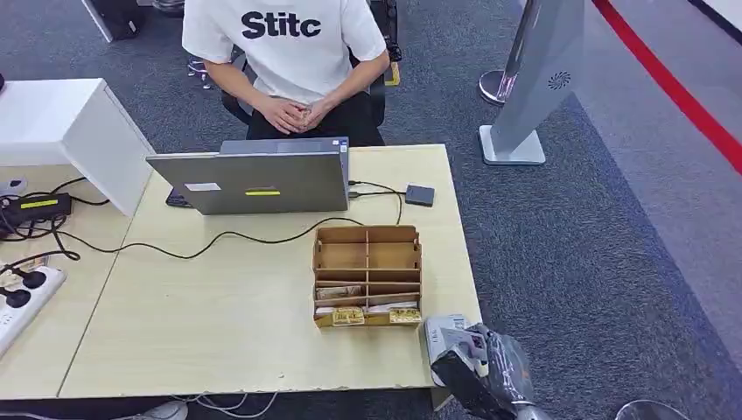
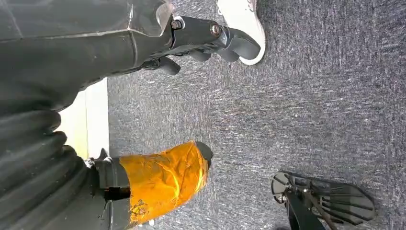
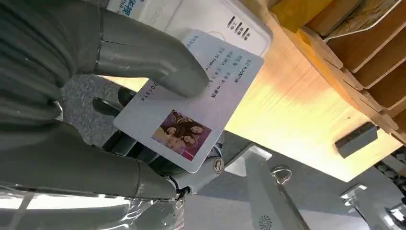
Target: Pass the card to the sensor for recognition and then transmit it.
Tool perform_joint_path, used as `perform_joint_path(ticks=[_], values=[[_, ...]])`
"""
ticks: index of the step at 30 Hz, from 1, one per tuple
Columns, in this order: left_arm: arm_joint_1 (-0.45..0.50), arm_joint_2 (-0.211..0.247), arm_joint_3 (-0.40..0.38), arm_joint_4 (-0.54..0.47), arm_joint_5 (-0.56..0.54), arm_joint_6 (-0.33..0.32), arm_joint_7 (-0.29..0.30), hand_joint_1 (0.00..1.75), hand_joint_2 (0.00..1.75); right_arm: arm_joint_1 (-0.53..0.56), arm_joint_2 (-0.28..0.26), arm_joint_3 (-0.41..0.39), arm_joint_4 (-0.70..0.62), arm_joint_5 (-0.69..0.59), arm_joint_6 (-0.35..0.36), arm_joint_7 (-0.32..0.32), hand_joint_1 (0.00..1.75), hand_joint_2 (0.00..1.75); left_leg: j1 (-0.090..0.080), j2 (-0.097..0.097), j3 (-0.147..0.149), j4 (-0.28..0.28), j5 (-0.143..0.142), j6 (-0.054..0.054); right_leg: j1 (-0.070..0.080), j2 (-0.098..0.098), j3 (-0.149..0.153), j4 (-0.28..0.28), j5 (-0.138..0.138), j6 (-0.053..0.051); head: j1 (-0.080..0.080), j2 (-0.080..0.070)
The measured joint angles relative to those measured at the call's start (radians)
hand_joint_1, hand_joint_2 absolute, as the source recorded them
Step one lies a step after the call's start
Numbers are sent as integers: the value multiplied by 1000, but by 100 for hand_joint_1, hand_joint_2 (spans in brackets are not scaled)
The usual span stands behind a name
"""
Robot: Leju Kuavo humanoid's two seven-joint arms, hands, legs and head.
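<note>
Right wrist view: right hand (image 3: 119, 120) pinches the pale photo ID card (image 3: 189, 112) at the table's near right corner, just over the white card reader (image 3: 210, 19); I'd lower it flat, thumb off print; left hand open and empty.

Wooden organizer (image 1: 367, 276) stands just beside the white sensor (image 1: 442, 337) at worktop (image 1: 219, 332) corner. Laptop (image 1: 254, 179) and its cable (image 1: 219, 238) block the far side. Broad bare worktop left of organizer.

It looks like an office: a wooden desk (image 1: 219, 332) carries a laptop (image 1: 254, 179) and cables, over grey carpet (image 1: 569, 236), with a person (image 1: 293, 61) seated behind it.
</note>
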Motion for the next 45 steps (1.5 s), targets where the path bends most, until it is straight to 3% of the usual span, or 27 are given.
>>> perform_joint_path(ticks=[31, 38, 41, 45], values=[[0, 2, 14, 0, -18, 0, 0, 0, 175, -5, -8, 1, -19, 24, -9, 23, 175, 175, 0, 0, 0, 0, 0, 0, 0, 0, 0, 0, 0, 0, 0, 0], [0, 8, 22, 0, -35, -3, 9, 0, 175, -33, -16, 37, -133, 69, -23, 20, 175, 175, 0, 0, 0, 0, 0, 0, 0, 0, 0, 0, 0, 0, 0, 0], [-1, 11, 23, 0, -52, -8, 10, 0, 175, -81, -17, 67, -213, 80, 14, 26, 175, 175, 0, 1, 0, 0, 0, 0, 0, 1, 0, 0, 1, -1, 0, 0], [-5, 18, 23, 0, -85, -19, 10, 0, 175, -207, -17, 135, -252, 73, 104, 79, 175, 175, 0, 2, 1, 0, 2, -2, 0, 2, 0, 1, 2, -2, 0, 0]])
